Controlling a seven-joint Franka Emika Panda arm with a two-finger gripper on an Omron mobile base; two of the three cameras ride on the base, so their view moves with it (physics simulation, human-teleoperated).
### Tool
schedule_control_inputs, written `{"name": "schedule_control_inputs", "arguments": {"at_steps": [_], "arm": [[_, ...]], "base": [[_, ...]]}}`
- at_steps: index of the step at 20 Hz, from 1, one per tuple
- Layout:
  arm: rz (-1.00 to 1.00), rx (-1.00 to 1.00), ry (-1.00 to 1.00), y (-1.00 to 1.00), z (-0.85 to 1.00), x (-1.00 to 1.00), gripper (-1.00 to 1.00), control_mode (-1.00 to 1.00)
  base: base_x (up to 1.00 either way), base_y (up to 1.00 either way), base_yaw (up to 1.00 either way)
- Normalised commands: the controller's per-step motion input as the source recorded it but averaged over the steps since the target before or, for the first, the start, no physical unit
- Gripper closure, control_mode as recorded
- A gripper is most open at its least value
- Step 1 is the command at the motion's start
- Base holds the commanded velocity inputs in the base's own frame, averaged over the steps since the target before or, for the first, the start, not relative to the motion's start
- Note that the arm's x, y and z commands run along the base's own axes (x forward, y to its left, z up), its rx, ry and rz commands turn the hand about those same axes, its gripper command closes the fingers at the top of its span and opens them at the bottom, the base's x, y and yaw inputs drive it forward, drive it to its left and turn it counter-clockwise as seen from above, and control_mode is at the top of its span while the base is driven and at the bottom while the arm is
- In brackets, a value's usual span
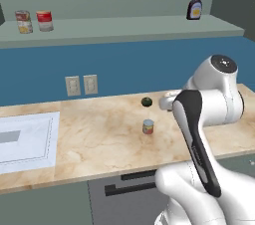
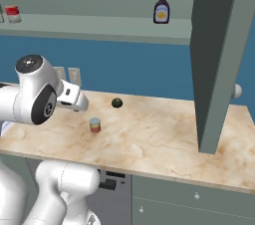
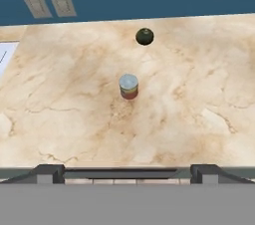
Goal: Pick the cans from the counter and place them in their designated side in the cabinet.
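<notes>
While the claw [image 3: 127, 169] hangs wide open and holds nothing, the small can [image 3: 128, 86] stands on the counter [image 3: 199, 119] — a dark green lump [image 3: 144, 36] sits at its one o'clock.

Dark green round lump [image 1: 146, 101], sauce bottle [image 1: 194, 5], two wall outlets [image 1: 81, 85], white panel [image 1: 25, 140]

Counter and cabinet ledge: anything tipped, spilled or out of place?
Nothing stands out. One can stands upright on the counter, apart from the dark green lump; two cans and the sauce bottle stand upright on the ledge.
</notes>
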Motion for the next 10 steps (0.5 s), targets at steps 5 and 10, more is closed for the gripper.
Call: {"name": "schedule_control_inputs", "arguments": {"at_steps": [5,10], "arm": [[0.0,0.01,0.06,0.0,-0.15,0.16,-1.0,-1.0],[0.0,0.01,0.04,0.0,-0.16,0.15,-1.0,-1.0]], "base": [[0.0,0.0,0.0],[0.0,0.0,0.0]]}}
